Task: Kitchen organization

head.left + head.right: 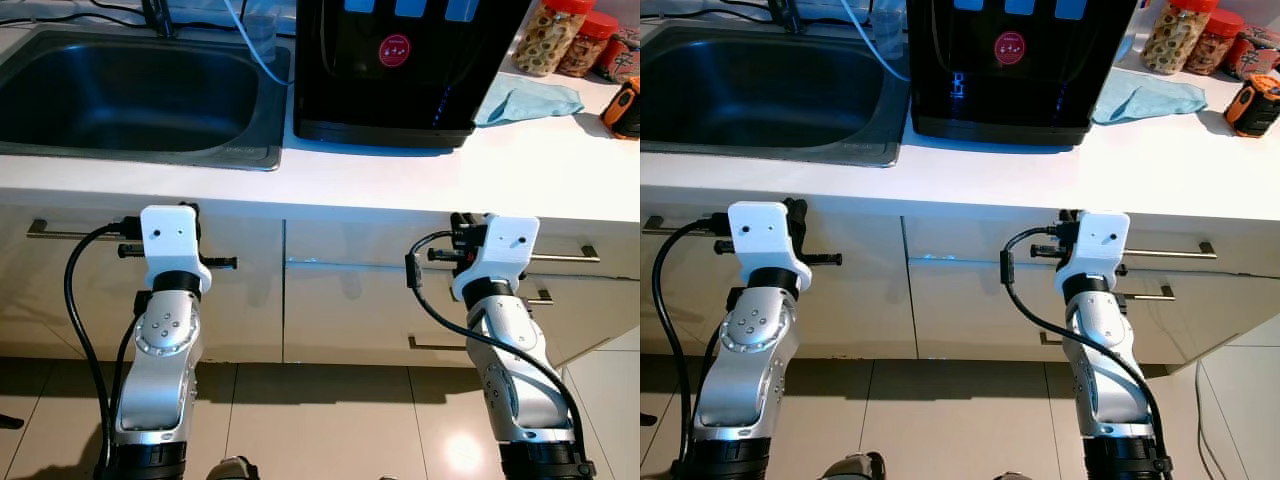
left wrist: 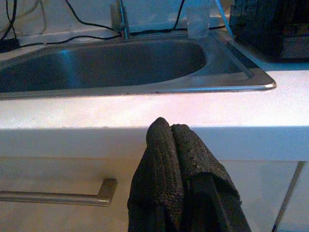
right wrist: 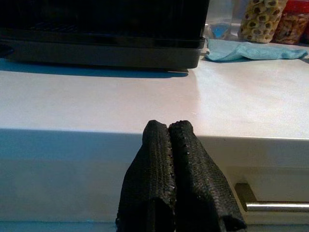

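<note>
A light blue cloth lies crumpled on the white countertop, to the right of a black water dispenser. Behind the cloth stand two snack jars with red lids, and an orange and black object sits at the far right. Both silver arms are raised in front of the cabinets, just below the counter's edge. My left gripper is shut on nothing and faces the counter edge below the sink. My right gripper is also shut on nothing, below the dispenser and the cloth.
A steel sink takes up the left of the counter, with a clear cup and cables behind it. The white cabinet fronts carry bar handles, and a drawer handle sits lower. Beige floor tiles lie below.
</note>
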`<state>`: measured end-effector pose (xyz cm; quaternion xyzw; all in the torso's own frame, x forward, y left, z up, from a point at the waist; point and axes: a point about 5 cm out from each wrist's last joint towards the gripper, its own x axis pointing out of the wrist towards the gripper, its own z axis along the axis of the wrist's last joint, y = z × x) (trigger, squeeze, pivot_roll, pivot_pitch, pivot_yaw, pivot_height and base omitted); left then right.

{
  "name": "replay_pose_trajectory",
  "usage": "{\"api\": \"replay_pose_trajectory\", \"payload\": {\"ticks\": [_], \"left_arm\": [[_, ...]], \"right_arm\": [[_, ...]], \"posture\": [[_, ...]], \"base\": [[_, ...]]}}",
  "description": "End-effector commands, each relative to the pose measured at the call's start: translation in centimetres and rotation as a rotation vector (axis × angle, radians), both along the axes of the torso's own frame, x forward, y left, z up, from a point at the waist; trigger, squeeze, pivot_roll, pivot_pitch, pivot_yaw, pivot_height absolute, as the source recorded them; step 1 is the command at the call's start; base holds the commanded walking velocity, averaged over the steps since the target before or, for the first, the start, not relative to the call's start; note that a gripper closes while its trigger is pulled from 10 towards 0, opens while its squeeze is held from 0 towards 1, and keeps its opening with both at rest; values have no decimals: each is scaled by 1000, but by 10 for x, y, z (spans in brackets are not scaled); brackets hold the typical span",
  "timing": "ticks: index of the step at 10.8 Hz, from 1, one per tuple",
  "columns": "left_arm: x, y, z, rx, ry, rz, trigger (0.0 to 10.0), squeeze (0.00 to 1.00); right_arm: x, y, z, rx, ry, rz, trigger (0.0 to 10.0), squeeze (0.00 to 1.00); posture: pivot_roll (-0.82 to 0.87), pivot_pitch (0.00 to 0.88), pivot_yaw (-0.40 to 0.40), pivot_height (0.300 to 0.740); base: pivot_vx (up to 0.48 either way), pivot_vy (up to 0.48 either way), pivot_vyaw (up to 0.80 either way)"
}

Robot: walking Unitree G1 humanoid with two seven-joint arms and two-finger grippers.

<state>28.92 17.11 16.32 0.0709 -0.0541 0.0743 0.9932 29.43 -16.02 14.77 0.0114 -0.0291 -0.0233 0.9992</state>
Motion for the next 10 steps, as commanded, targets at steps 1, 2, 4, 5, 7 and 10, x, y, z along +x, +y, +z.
{"api": "replay_pose_trajectory", "payload": {"ticks": [1,2,4,5,7,10], "left_arm": [[-1,-1,-4,6,17,9,10000,0],[-1,-1,-4,6,17,9,10000,0],[-1,-1,-4,6,17,9,10000,0],[-1,-1,-4,6,17,9,10000,0],[-6,-8,-25,7,109,-45,10000,0],[-6,-7,-25,6,108,-44,10000,0]], "right_arm": [[1,-6,-1,-12,15,-27,10000,0],[1,-6,-1,-12,15,-27,10000,0],[1,-6,-1,-12,15,-27,10000,0],[1,-6,-1,-12,15,-27,10000,0],[7,-5,-2,1,17,-16,10000,0],[8,-4,-5,1,43,-14,10000,0]], "posture": [[-39,107,-41,740],[-39,107,-41,740],[-39,107,-41,740],[-39,107,-41,740],[-39,115,-37,740],[-40,111,-36,740]], "base": [[0,0,0],[0,0,0],[0,0,0],[0,0,0],[0,0,0],[0,0,0]]}}
